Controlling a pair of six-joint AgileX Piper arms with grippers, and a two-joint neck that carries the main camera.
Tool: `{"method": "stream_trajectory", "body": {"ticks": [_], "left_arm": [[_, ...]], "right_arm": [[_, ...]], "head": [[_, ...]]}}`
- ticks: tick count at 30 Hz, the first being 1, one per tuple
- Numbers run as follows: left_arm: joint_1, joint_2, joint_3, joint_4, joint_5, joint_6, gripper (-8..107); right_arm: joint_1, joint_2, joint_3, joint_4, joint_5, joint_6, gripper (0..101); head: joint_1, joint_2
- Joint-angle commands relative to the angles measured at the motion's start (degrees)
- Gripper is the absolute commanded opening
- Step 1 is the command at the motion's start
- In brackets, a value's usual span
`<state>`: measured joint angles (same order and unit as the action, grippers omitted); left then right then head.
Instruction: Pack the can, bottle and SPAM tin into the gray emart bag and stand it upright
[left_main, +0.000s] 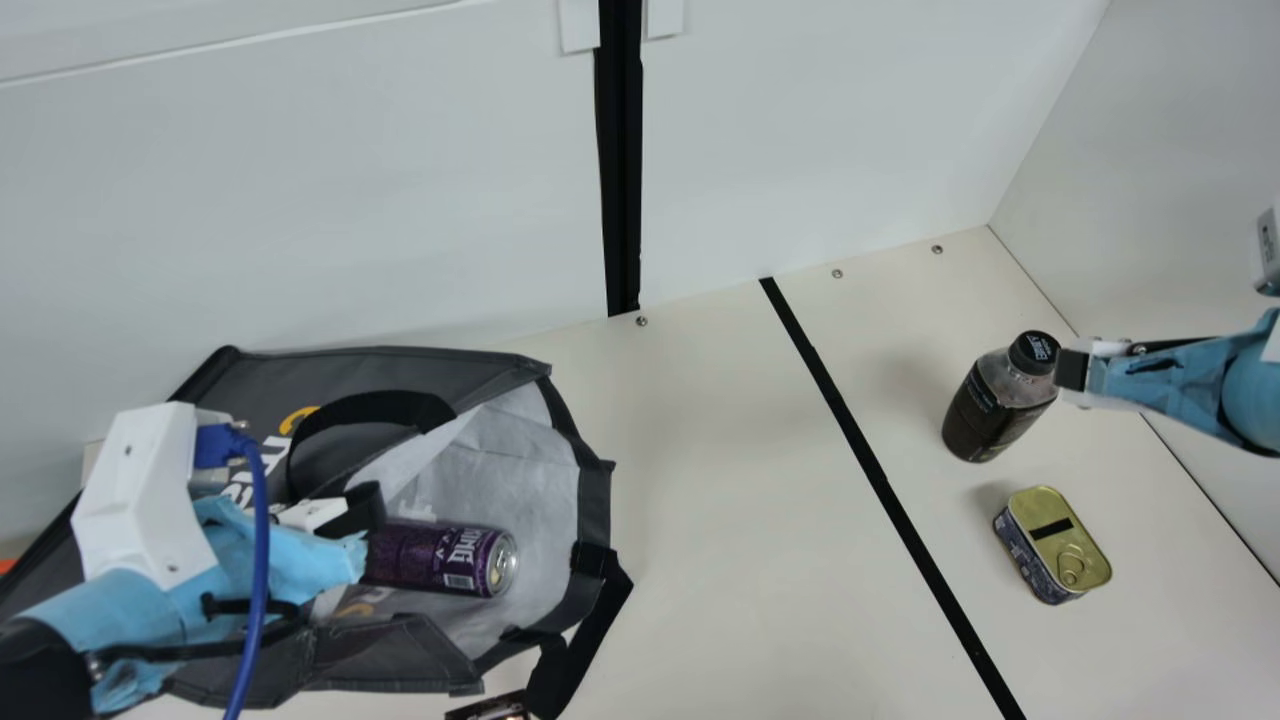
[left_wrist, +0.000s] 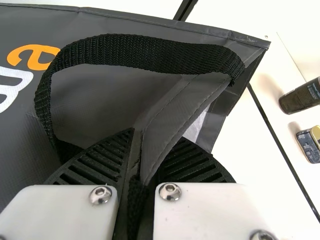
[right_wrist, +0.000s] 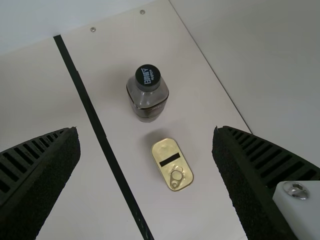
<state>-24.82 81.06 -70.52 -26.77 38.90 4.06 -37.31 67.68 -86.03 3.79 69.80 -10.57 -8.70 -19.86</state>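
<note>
Bag (left_main: 410, 368), gray: lay on its side at the main view's left, its mouth turned toward the table's middle and its pale lining (left_main: 535, 460) exposed. One black handle (left_main: 370, 405) arched over its upper face; a second black strap (left_main: 590, 625) hung at the lower corner of the mouth

Can (left_main: 440, 560), purple: lay on its side inside the bag, on the lining, its metal end facing out through the mouth

Bottle (left_main: 985, 410), dark, black cap: stood upright on the table, at the main view's right, outside the bag and well apart from it

Tin (left_main: 1045, 515), gold lid with ring pull, dark side: rested flat on the table, lid up, near the bottle and likewise outside the bag

Left gripper (left_main: 366, 515): at the bag, jaws narrow, holding a fold of its gray cloth and some black webbing between the ribbed fingers (left_wrist: 107, 157)

Right gripper (left_main: 1072, 370): raised near the bottle, jaws wide; in its wrist view, bottle and tin appeared in the gap, neither of them gripped

Table (left_main: 720, 500), cream: black strip (left_main: 870, 455) running across it, between the bag on one side and the bottle and tin on the other
</note>
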Motion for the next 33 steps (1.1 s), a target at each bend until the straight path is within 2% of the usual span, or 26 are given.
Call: {"method": "stream_trajectory", "body": {"ticks": [1,33], "left_arm": [[0.00,0.00,0.00,0.00,0.00,0.00,-8],[0.00,0.00,0.00,0.00,0.00,0.00,-8]], "right_arm": [[-0.16,1.01,-0.60,0.17,0.10,-0.02,95],[1.39,16.61,-9.13,-0.60,-0.22,1.42,95]], "head": [[-1.30,-0.14],[-1.30,-0.14]]}}
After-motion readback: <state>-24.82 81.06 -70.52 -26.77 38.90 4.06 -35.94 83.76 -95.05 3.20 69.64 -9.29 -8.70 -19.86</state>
